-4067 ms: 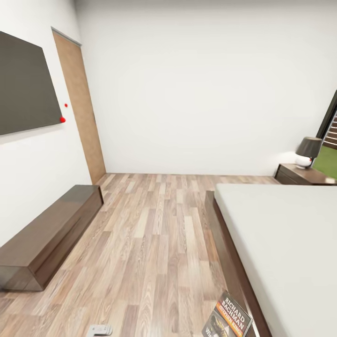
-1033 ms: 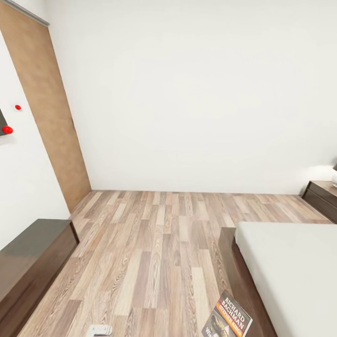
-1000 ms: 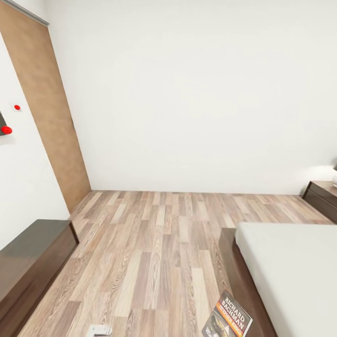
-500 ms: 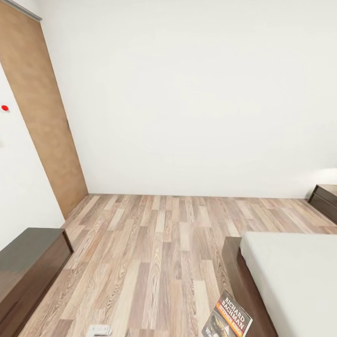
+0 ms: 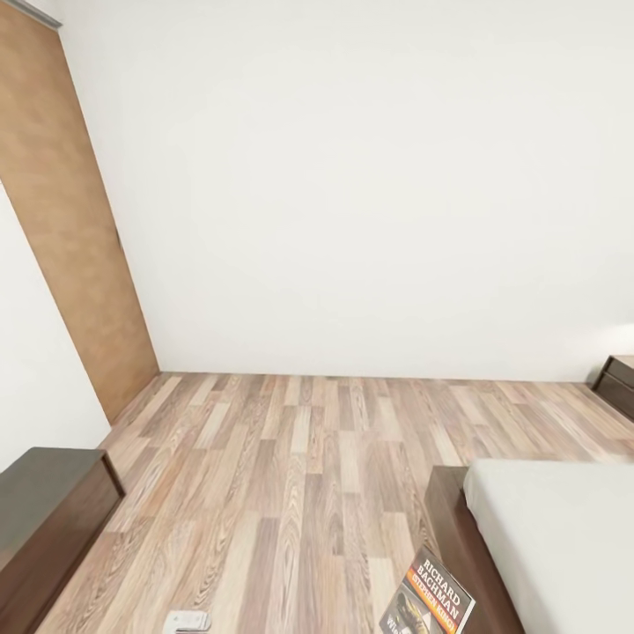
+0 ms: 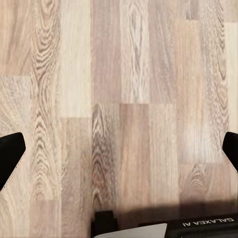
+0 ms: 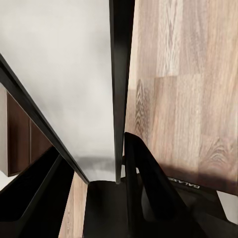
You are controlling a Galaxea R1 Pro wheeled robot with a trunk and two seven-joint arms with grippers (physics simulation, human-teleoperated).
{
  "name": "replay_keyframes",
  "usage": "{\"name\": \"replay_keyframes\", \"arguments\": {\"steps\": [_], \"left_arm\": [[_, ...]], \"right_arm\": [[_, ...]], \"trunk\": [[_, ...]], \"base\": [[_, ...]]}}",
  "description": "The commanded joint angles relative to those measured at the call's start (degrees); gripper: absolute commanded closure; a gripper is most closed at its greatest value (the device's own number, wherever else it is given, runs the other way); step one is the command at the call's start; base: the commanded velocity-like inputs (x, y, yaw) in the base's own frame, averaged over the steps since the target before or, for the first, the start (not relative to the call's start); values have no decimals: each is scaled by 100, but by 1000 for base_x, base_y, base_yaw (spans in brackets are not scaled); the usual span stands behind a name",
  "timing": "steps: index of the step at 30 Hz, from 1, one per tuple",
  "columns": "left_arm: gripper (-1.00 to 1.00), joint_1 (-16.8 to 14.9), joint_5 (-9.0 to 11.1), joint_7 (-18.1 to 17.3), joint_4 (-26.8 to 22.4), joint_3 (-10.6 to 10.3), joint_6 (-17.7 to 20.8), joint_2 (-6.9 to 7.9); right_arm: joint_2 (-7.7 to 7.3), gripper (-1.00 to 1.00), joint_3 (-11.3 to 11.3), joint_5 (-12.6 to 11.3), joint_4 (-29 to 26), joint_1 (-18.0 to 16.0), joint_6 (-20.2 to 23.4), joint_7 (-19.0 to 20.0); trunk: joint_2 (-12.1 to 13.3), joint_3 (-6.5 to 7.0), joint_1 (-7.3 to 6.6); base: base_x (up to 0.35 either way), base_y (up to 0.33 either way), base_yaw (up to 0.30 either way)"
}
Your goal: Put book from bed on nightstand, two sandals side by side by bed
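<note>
Right gripper [image 7: 116,163] clamps thin flat book [image 5: 429,603] w/ glossy cover.

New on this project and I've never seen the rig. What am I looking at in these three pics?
It's a simulated wheeled robot with two arms. The large picture is from its head camera and shows a bedroom: plank floor, the bed, a nightstand at far right and a low dark cabinet at left. The other two pictures come from wrist cameras. The left gripper is open above the floor. The right gripper holds the book, a Richard Bachman paperback.
</note>
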Motion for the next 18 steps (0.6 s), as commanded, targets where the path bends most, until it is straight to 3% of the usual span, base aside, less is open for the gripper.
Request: {"name": "replay_keyframes", "arguments": {"steps": [1,18], "left_arm": [[-100,-5,59,-21,7,-48,-18,1],[-100,-5,59,-20,7,-48,-19,3]], "right_arm": [[-2,100,17,-71,-7,-3,58,15],[-2,100,17,-71,-7,-2,58,15]], "trunk": [[-4,-7,4],[-4,-7,4]], "base": [[330,0,0],[330,0,0]]}}
